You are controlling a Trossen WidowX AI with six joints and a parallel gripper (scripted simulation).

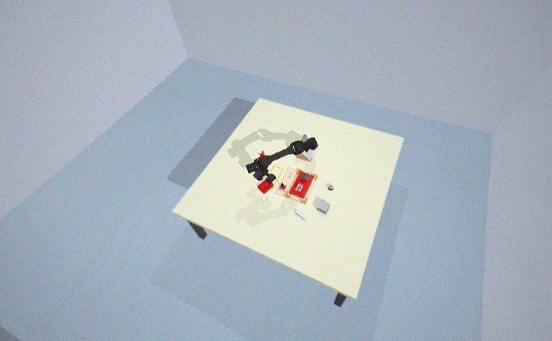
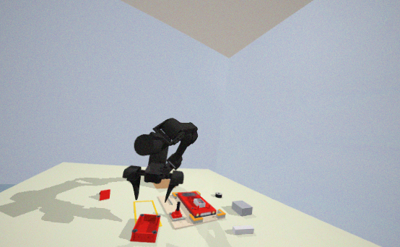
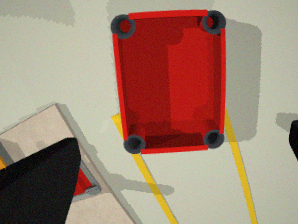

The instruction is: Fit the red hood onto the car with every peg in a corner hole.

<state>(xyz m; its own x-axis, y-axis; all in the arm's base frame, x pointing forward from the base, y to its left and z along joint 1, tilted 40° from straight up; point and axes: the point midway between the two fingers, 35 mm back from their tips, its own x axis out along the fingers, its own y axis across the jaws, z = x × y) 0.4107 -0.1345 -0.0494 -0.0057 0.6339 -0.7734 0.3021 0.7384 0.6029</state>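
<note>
The red hood (image 1: 265, 187) (image 2: 146, 228) (image 3: 150, 80) lies on the table with its hollow side up, four dark corner rings showing. It overlaps one end of a yellow outline (image 2: 134, 210) (image 3: 155, 192). My gripper (image 1: 265, 178) (image 2: 151, 201) (image 3: 190, 141) is open and empty above the table, its fingers wide apart; in the wrist view the hood lies between them, towards the top. The red chassis (image 1: 308, 184) (image 2: 209, 209) sits in its jig, with the grey engine block (image 1: 299, 187) (image 2: 198, 202) on its deck. The pegs are too small to make out.
A red part with a black post (image 2: 176, 214) stands on the pale jig board (image 2: 177, 224) (image 3: 50, 125), on the hood's side. A grey block (image 1: 323, 205) (image 2: 242, 208), a white block (image 1: 300, 214) (image 2: 243, 230) and a black wheel (image 2: 219, 195) lie beyond the chassis. A small red panel (image 2: 105, 195) stands farther back.
</note>
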